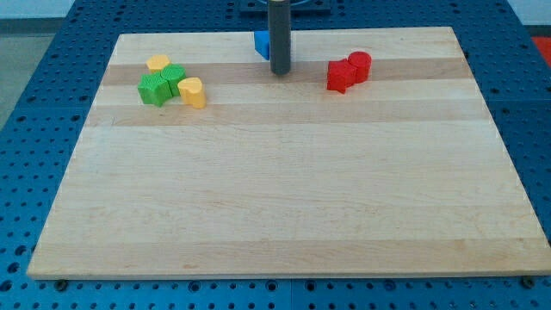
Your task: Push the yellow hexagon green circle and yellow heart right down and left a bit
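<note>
A wooden board (284, 198) lies on a blue perforated table (34, 103); it is the only surface holding anything. Near its top-left corner sits a tight cluster: the yellow hexagon (157, 64) at the back, two green blocks in the middle, the green circle (174, 77) touching the hexagon and a green block (154, 89) of unclear shape just to the view's left and below, and the yellow heart (193, 91) touching the cluster on its right. Toward the top right, two red blocks (349, 71) touch each other. A blue block (261, 43) sits at the top edge, partly hidden by the rod.

The rod (281, 34) comes straight down from the view's top, upright. The tip (281, 72) rests on the board just beside the blue block, between the two clusters and well apart from the yellow and green group. The arm carries no jaws, only the rod.
</note>
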Tool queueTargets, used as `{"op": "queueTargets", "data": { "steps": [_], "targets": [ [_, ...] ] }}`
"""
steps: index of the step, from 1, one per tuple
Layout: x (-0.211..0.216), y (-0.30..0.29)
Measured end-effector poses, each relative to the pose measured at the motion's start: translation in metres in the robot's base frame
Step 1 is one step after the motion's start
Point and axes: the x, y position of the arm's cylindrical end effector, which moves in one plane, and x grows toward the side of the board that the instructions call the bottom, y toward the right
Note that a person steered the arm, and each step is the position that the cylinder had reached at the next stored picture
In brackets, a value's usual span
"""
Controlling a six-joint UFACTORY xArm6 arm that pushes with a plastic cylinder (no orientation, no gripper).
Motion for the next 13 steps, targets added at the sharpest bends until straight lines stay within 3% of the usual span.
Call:
{"op": "queueTargets", "data": {
  "steps": [2,4,6,7,8,11,13],
  "targets": [
    [0.008,-0.015],
    [0.096,-0.03],
    [0.144,-0.173],
    [0.14,-0.269],
    [0.126,-0.291],
    [-0.005,-0.279],
    [-0.005,-0.195]
  ]
}}
